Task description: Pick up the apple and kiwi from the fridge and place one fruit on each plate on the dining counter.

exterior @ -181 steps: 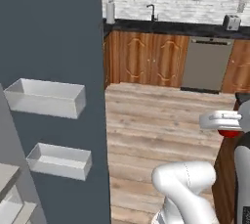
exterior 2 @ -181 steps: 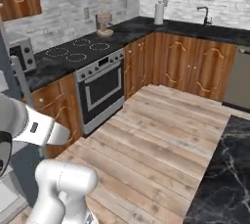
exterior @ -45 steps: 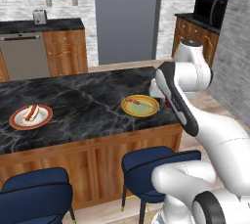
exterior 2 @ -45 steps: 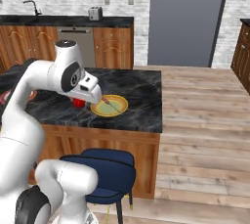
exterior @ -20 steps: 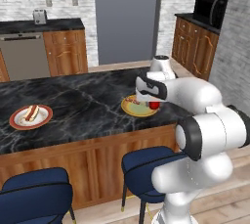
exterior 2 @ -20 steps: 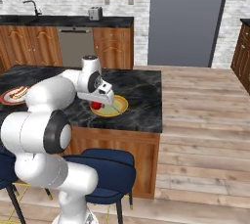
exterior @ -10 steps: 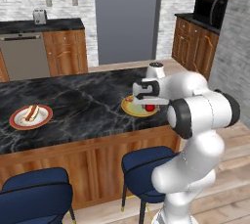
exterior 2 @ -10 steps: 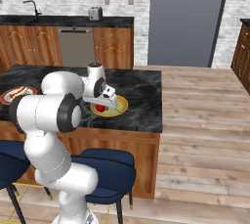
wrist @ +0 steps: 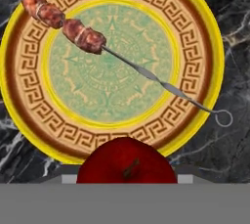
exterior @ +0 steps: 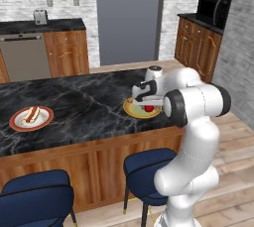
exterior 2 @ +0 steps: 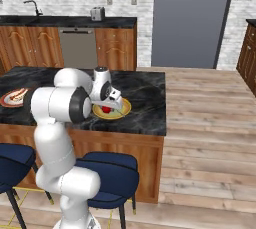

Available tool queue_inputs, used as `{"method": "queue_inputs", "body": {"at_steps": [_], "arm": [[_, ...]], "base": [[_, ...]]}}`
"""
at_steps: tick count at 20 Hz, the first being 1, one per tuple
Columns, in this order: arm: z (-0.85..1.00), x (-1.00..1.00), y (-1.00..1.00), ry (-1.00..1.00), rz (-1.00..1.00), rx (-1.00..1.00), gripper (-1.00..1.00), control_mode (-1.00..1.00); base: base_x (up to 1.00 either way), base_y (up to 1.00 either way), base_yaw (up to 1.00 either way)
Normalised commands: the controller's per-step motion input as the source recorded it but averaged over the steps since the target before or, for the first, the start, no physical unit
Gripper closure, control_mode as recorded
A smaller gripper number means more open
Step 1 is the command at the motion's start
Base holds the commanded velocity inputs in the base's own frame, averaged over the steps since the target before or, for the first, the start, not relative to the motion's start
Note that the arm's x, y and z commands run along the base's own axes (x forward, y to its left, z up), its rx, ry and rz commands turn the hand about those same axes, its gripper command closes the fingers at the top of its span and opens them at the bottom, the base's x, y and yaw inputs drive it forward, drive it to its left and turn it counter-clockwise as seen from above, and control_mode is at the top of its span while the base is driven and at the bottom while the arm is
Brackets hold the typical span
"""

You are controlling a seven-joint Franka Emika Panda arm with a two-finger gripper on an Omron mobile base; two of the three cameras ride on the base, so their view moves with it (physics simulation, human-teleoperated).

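the apple [wrist: 127, 162] sits between the jaws of the gripper [exterior: 147, 103], which are clamped on it — red, glossy, stem up in the hand view, at the near edge of the yellow plate [wrist: 29, 120]. in the left base view the apple [exterior: 148, 107] hangs just over that plate [exterior: 133, 110], low above the bench [exterior: 84, 109]; whether it touches the plate i cannot tell. the right base view shows the same: the apple [exterior 2: 106, 109] under the gripper [exterior 2: 107, 105], above the plate [exterior 2: 122, 111].

on the yellow plate lies a skewer [wrist: 122, 60] — a thin metal pin with a ring at one end and brown chunks of meat at the other, laid slantwise across the green patterned middle. the skewer and the apple are apart.

the bench is black marble with white veins, on a red-brown wooden base. well to the left along it stands the white plate [exterior: 17, 124] with a red-brown rim, carrying a sausage in a bun [exterior: 31, 114]; in the right base view this plate [exterior 2: 6, 102] is at the left edge of the picture.

blue stools [exterior: 149, 164] stand under the near side of the bench. beyond it a door [exterior: 129, 18] is shut, a tall grey-blue slab in the brick wall.
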Motion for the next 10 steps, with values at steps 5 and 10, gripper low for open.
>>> {"method": "queue_inputs", "body": {"at_steps": [5, 10], "arm": [[-0.25, 0.31, 0.0, 0.0, 0.0, 0.0, 1.0, -1.0], [-0.29, 0.18, 0.0, 0.0, 0.0, 0.0, 1.0, -1.0]], "base": [[0.0, 0.0, 0.0], [0.0, 0.0, 0.0]]}}
